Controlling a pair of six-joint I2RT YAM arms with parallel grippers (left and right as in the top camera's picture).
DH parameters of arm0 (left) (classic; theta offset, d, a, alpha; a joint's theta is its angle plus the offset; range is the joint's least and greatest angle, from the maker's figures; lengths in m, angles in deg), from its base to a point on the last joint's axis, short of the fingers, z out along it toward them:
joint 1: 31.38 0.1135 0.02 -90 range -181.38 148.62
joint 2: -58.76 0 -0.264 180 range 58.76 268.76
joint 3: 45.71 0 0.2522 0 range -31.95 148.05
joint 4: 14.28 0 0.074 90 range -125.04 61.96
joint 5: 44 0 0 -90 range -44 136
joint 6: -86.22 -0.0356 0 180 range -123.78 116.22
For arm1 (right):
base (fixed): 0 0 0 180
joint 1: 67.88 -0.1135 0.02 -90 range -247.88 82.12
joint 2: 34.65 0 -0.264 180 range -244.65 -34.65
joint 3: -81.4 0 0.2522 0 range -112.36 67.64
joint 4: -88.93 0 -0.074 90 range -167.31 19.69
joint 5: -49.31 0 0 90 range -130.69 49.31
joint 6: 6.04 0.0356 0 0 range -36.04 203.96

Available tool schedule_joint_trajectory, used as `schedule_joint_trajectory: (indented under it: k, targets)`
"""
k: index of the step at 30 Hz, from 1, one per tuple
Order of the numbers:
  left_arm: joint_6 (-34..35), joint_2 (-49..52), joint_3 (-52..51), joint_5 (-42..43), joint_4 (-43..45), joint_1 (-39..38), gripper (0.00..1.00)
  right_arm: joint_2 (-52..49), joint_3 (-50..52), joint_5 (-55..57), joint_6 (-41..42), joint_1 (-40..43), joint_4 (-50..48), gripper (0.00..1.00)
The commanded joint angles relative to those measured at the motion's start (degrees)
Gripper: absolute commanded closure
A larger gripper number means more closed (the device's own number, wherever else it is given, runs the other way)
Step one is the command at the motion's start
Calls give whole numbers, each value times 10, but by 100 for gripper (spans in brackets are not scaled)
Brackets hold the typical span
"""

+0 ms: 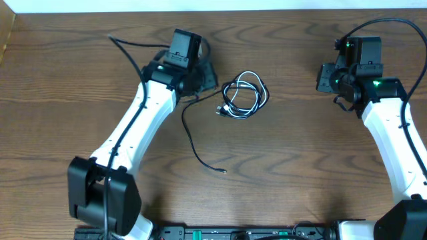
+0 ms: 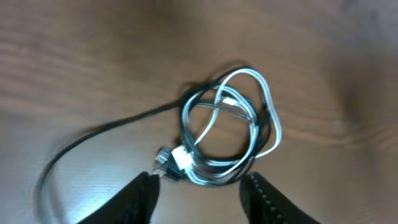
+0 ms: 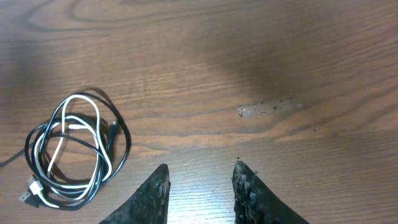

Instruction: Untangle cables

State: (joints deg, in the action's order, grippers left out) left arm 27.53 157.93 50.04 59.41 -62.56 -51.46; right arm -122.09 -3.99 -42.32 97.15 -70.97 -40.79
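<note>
left fingers point(image 2: 140, 199) and right fingers point(image 3: 152, 196) spread, empty, the left ones near the coiled cables point(image 1: 244, 95).

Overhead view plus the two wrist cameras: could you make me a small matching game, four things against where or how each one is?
Things:
1. white cable
2. black cable's tail
3. left gripper
4. right gripper

Place or state:
A. open, well apart from the coil
B. open, close up to the coil
C. looped inside the coil
D. trailing away from the coil

Pairs: 1-C, 2-D, 3-B, 4-A
</note>
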Motion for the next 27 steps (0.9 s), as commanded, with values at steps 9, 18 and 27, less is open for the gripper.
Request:
schedule_joint_trajectory:
  k: [9,18,27]
  targets:
    - [125,178,0,3,114,-32,69,-2,-5,-5,0,-2,10,69]
    - [121,223,0,3,130,-45,77,-2,-5,-5,0,-2,10,66]
    - [92,223,-7,-10,121,-50,86,-2,-5,-5,0,-2,14,65]
